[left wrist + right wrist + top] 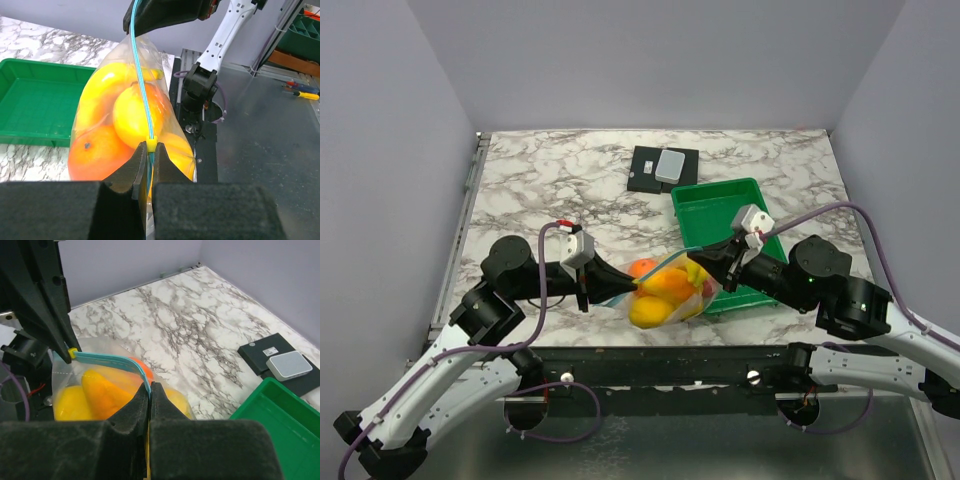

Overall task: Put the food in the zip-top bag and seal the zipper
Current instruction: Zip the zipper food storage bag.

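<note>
So the zip-top bag (672, 290) is down by the 6 o'clock edge of the tabletop (550, 180), stuffed with the food (655, 305); you can see yellow and orange fruit through the plastic. The left hand (625, 288) is clenched on the zipper (135, 75) at the bag's 9 o'clock end, right at the yellow slider (151, 144). The right hand (698, 266) is pinched tight on the strip at the 3 o'clock end. The green tray (720, 200) is just beyond, around 2 o'clock.
</note>
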